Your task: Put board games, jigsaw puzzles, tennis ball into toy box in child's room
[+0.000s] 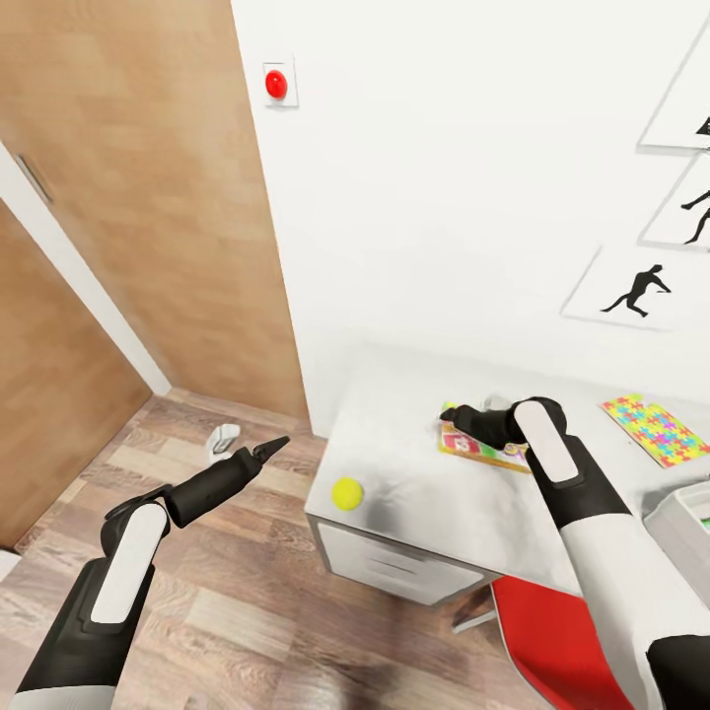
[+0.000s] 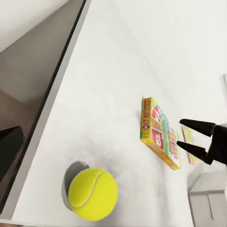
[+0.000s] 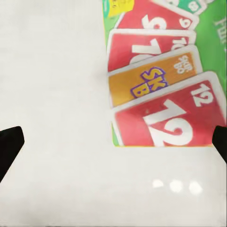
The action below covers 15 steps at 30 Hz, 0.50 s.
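1. We find the right gripper (image 1: 456, 411) over the table (image 1: 434, 513), directly above the Skip-Bo board game (image 1: 480, 446). In the left wrist view its two dark fingers (image 2: 197, 126) stand spread apart above the box's far end, holding nothing.
2. In the right wrist view the fingertips (image 3: 9, 144) sit at opposite edges of the frame, wide apart; the Skip-Bo box (image 3: 161, 80) lies flat below and partly between them, its corner and edge over bare tabletop (image 3: 52, 94).
3. The left gripper (image 1: 271, 449) hangs off the table's near-left end, above the wood floor (image 1: 247, 611). Its fingers look wide apart and empty; we cannot tell the gap exactly.
4. The tennis ball (image 1: 346, 493) rests near the table's left edge, between the two grippers, just beyond the left one and well apart from the board game.
5. A jigsaw puzzle (image 1: 656, 428) lies flat on the table, to the right of the right gripper.
6. The toy box (image 1: 685, 528) shows at the table's right side, beside the right forearm; a green patch shows inside.
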### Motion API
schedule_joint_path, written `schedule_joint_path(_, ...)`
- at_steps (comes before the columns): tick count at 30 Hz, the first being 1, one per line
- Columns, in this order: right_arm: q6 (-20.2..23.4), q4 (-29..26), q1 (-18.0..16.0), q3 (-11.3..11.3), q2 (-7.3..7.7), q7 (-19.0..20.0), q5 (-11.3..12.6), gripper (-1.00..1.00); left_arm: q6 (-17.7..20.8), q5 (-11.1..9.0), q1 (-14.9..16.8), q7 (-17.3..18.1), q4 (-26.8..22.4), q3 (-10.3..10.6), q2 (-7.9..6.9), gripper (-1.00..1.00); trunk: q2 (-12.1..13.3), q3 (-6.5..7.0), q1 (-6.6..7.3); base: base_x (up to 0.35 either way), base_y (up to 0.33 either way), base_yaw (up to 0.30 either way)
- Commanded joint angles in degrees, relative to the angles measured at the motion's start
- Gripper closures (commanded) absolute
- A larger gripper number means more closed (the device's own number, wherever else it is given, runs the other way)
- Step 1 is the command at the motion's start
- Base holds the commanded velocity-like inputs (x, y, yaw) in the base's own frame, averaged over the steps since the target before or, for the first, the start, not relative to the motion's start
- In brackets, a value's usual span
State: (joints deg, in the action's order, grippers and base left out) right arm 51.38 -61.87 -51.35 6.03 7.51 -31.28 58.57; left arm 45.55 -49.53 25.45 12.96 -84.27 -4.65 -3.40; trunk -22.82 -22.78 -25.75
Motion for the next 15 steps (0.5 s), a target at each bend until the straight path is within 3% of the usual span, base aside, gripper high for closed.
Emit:
schedule_joint_path(1,0.04,-0.09,-0.05,0.16,0.08,-0.59,0.60,-1.00,0.33,0.07,0.04,0.23,-0.02,-0.09,0.01,-1.00,-0.10,-0.09,-0.03,0.000,0.000,-0.088)
schedule_joint_path(8,4.45,-7.57,1.26,0.13,2.91,0.13,0.71,-1.00,0.33,0.09,0.04,0.23,-0.02,-0.09,0.05,-1.00,-0.10,-0.09,-0.03,0.000,0.000,-0.171)
schedule_joint_path(15,5.53,-12.55,3.26,0.13,3.66,2.73,0.65,-1.00,0.33,0.12,0.04,0.23,-0.02,-0.09,0.06,-1.00,-0.10,-0.09,-0.03,0.000,0.000,-0.241)
